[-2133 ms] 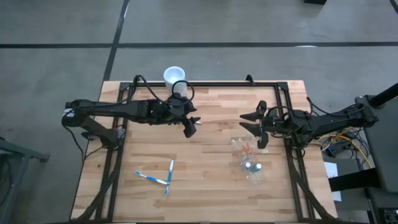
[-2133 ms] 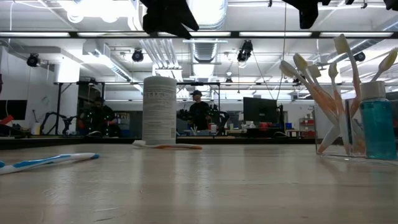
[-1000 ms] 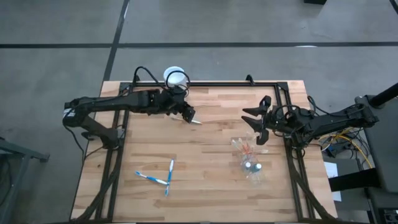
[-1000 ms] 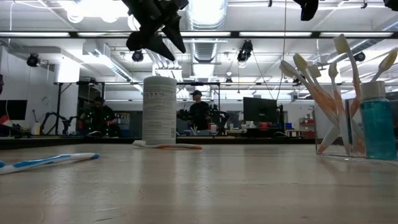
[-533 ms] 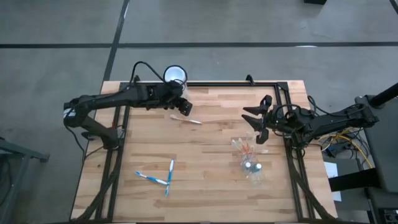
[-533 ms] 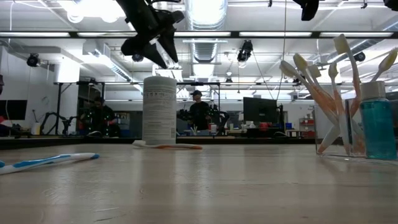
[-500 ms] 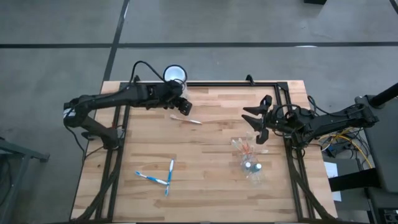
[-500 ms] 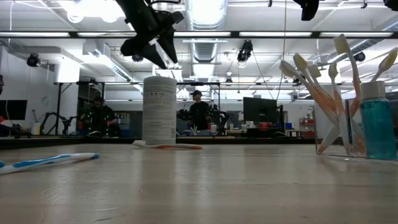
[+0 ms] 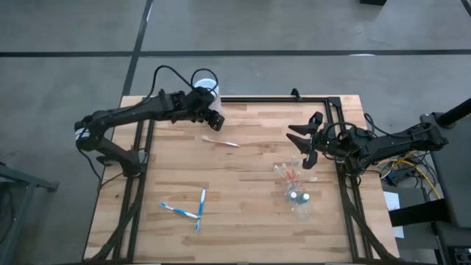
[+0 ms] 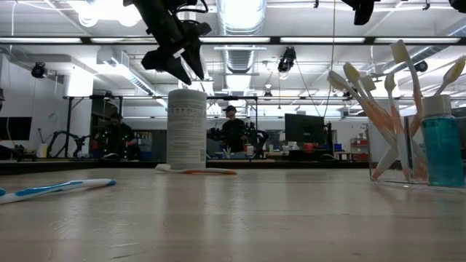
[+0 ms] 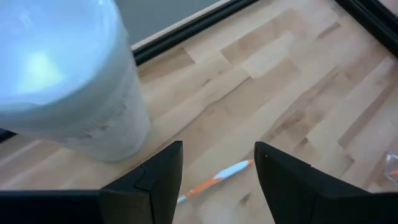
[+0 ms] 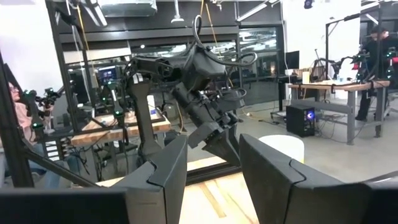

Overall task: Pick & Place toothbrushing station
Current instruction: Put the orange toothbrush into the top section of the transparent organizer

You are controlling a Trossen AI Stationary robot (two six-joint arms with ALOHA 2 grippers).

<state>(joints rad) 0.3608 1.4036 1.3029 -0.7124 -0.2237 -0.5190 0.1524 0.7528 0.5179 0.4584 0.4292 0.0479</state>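
Note:
The see-through cup (image 9: 289,174) with orange-and-white toothbrushes stands on the table's right half; it also shows in the low view (image 10: 397,156). Beside it are small blue-filled bottles (image 9: 298,198). One orange-and-white toothbrush (image 9: 221,141) lies flat at the far middle. Two blue-and-white toothbrushes (image 9: 188,210) lie at the near left. My left gripper (image 9: 213,121) is open and empty, raised beside the tall white cup (image 9: 206,84), with the orange toothbrush (image 11: 214,180) below its fingers. My right gripper (image 9: 305,144) is open and empty, raised just beyond the clear cup's far side.
The opaque white cup (image 10: 187,127) stands at the table's far edge, close to my left gripper (image 10: 180,65). A black frame rail (image 9: 280,99) runs along the far edge. People and benches show in the room behind (image 10: 233,135).
My left gripper has moved toward the table's far edge and a little left, away from the lying orange-and-white toothbrush and down beside the white cup. The toothbrush has stayed flat on the table.

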